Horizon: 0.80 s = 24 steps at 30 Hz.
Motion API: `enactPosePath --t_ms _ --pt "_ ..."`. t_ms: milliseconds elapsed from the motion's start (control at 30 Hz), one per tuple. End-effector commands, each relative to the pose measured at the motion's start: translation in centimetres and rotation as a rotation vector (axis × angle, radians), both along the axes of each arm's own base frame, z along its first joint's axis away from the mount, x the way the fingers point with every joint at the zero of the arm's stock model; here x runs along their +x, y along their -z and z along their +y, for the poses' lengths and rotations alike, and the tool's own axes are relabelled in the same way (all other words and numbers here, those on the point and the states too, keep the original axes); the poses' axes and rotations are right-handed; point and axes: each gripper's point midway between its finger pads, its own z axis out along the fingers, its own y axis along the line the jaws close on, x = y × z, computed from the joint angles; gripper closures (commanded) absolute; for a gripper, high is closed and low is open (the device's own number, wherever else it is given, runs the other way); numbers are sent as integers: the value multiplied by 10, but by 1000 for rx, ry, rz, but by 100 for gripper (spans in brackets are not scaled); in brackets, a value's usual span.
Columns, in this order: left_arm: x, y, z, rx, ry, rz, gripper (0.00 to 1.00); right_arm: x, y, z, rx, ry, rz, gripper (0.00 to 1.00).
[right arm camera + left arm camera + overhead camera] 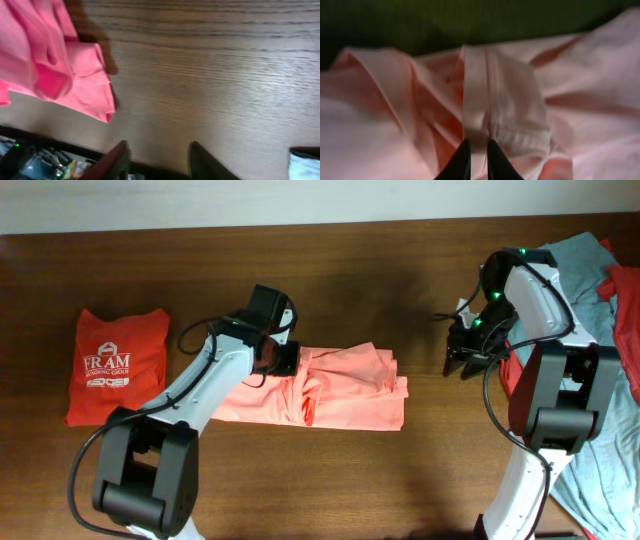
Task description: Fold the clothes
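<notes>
Lying half-folded across the middle of the bench [420, 480], the pink shirt [350, 405] has the just-opening fingers of the left gripper [478, 145] above it. The right gripper [159, 161] hangs over bare wood nearer the right edge, its fingers spread apart. A folded orange-red shirt [115, 365] sits by the left edge.
</notes>
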Motion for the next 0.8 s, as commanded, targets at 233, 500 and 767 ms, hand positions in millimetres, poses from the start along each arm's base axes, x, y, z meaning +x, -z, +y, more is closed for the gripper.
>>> enactPosePath --t_ms 233,500,767 --pt "13 19 -9 -31 1 -18 80 -3 -5 40 66 -88 -37 36" --pt "32 14 -16 -60 8 -98 79 -7 9 81 219 -75 -48 20" --pt "45 9 -12 -38 -12 -152 79 -22 58 97 237 -52 -52 19"
